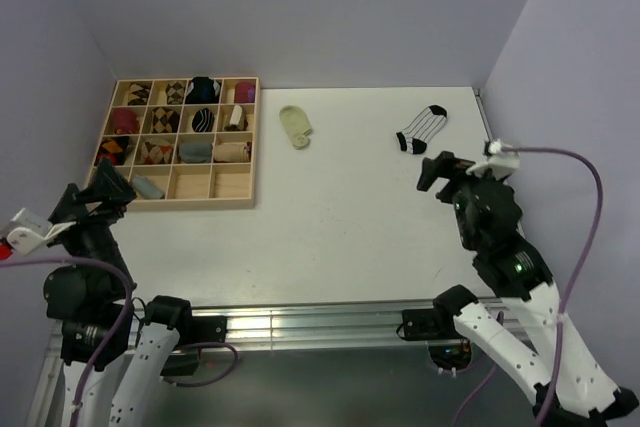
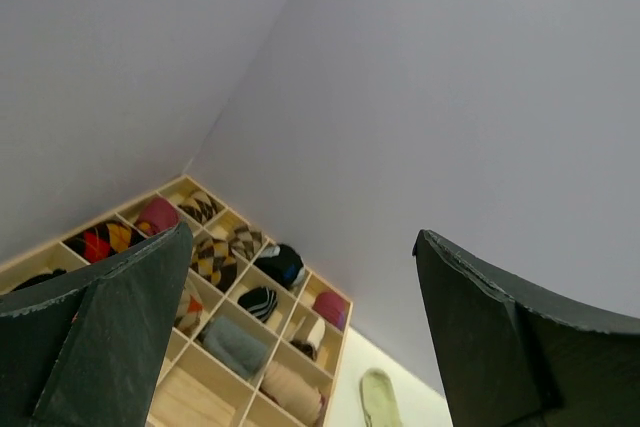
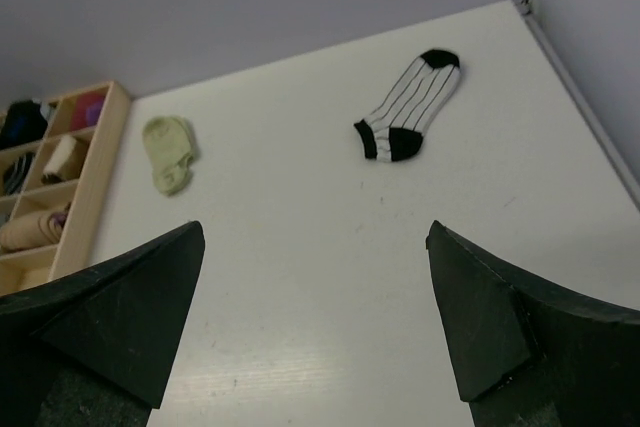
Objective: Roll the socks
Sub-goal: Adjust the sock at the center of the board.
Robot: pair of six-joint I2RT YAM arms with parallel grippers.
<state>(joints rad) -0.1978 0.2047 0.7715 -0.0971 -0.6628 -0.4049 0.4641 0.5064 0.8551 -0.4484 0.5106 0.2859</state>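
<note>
The white sock with thin black stripes (image 1: 422, 129) lies flat at the far right of the table; it also shows in the right wrist view (image 3: 410, 105). The pale yellow-green sock (image 1: 296, 126) lies flat just right of the wooden box; it also shows in the right wrist view (image 3: 169, 152) and the left wrist view (image 2: 378, 399). My right gripper (image 1: 447, 171) is open and empty, raised above the table just near of the striped sock. My left gripper (image 1: 105, 190) is open and empty, raised at the near left corner of the box.
A wooden compartment box (image 1: 252, 147) with several rolled socks stands at the far left. Purple walls (image 1: 330, 7) close in the back and both sides. A metal rail (image 1: 300, 322) runs along the table's near edge.
</note>
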